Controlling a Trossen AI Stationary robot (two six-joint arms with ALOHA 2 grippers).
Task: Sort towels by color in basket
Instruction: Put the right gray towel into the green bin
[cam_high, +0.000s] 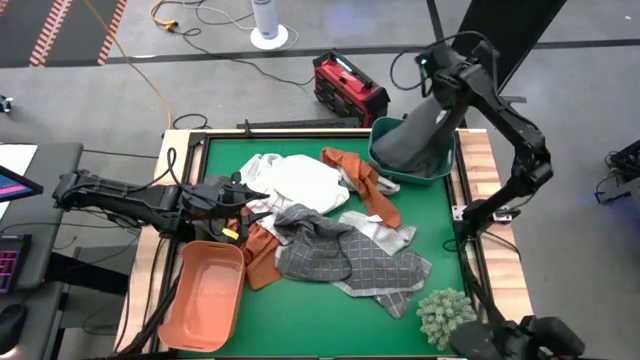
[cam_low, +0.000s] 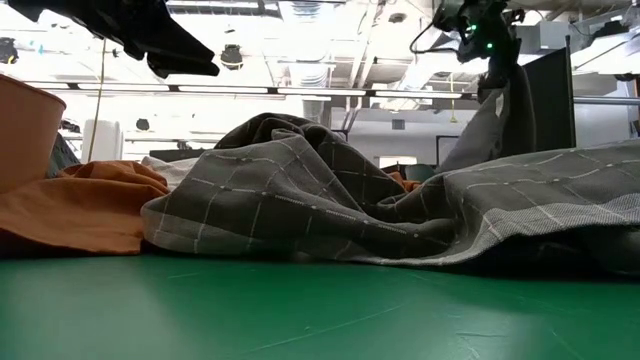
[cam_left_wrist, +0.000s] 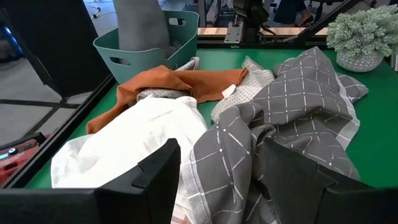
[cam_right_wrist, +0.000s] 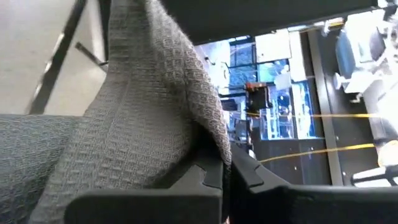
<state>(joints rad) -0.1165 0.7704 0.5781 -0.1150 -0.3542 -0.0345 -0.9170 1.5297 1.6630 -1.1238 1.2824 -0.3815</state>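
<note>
The right gripper (cam_high: 432, 88), raised above the far right corner of the green counter (cam_high: 400, 320), has its fingers clenched on the top edge of a plain grey waffle-weave towel (cam_high: 412, 138); in the right wrist view the cloth (cam_right_wrist: 143, 112) is pinched between the two dark fingers and falls away from them in a long fold. The towel hangs straight down, and its lower end rests inside the teal plastic basket (cam_high: 443, 168) at that corner, which holds nothing else that can be seen. The left gripper (cam_high: 243, 200) is held well above the left side of the counter with its fingers spread apart and grasping nothing, just beside the pile of loose towels. In that pile a white towel (cam_high: 300, 180) lies nearest the left fingers, a rust-orange towel (cam_high: 365, 185) stretches across the far side toward the teal basket, and a dark grey checked towel (cam_high: 320, 250) is heaped in the middle, overlapping a lighter checked one (cam_high: 385, 238). A salmon-orange plastic basket (cam_high: 205, 300) stands at the near left with nothing in it. A spiky pale-green plant ball (cam_high: 445, 312) sits at the near right.
</note>
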